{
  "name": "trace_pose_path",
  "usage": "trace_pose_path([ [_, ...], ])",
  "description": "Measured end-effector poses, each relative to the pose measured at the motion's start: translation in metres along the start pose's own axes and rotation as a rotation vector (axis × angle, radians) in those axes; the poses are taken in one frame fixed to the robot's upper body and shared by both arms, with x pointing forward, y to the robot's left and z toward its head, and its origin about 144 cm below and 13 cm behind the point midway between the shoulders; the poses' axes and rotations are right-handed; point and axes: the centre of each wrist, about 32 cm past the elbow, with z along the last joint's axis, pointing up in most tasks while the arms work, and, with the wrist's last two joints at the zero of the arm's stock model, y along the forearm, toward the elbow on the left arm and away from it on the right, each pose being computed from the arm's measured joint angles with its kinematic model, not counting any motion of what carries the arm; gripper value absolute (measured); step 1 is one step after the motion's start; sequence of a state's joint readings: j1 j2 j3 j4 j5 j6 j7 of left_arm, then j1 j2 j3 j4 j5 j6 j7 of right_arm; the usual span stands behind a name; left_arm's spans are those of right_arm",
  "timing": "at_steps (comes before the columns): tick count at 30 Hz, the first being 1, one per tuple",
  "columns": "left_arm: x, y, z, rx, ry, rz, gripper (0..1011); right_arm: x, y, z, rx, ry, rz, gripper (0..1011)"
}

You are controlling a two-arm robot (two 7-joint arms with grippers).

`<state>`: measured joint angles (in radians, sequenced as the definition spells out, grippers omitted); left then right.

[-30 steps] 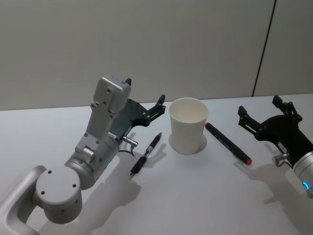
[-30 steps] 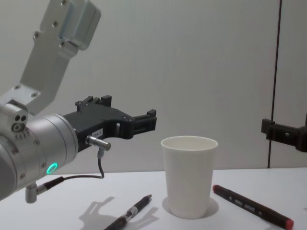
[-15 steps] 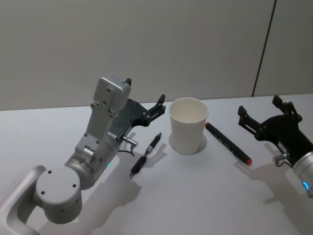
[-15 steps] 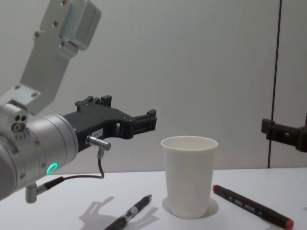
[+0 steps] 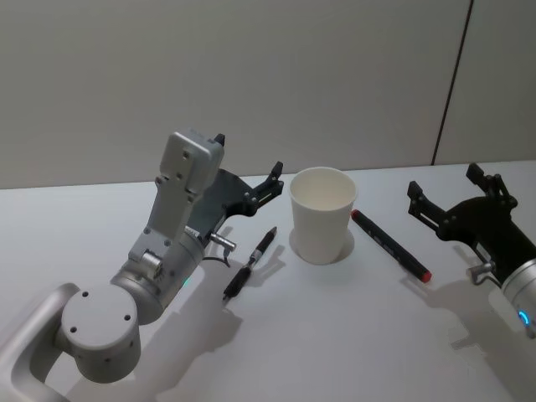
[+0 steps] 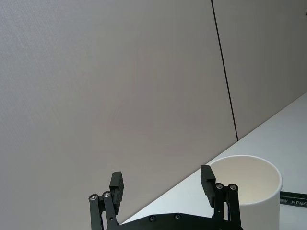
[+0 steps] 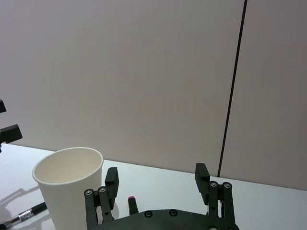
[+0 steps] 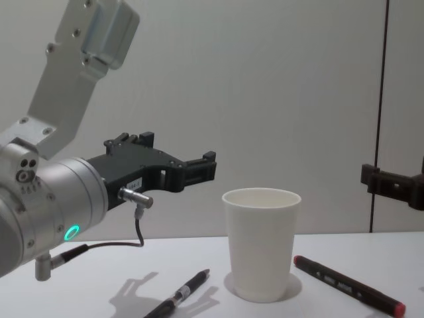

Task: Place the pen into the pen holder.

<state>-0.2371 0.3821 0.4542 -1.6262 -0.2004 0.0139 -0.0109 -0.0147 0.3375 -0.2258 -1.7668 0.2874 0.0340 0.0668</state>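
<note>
Eyeballing black pen: flat on desk, 8 o'clock of paper-cup pen holder. Red-tipped marker at 4 o'clock. Probably light, stiff, slick, so pinch mid-barrel. Cup looks tippy. Left end effector and right end effector spread apart, empty, hovering.

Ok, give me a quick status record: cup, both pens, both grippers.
pen holder: white paper cup, upright on the table, nothing seen inside
black pen: lying flat, left of the cup, apart from it
red-tipped marker: lying flat, right of the cup, one end near its base
left gripper: fingers open, raised left of the cup, holding nothing
right gripper: fingers open, off to the right, holding nothing
task state: no pen in the cup yet
</note>
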Motion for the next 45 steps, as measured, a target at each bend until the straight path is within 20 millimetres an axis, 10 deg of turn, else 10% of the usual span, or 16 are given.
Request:
trace_pose_path([
  [45,0.000,0.000,0.000,0.000,0.000,0.000,1001,0.049,0.031,0.045,-0.281,-0.001,0.189,1001],
])
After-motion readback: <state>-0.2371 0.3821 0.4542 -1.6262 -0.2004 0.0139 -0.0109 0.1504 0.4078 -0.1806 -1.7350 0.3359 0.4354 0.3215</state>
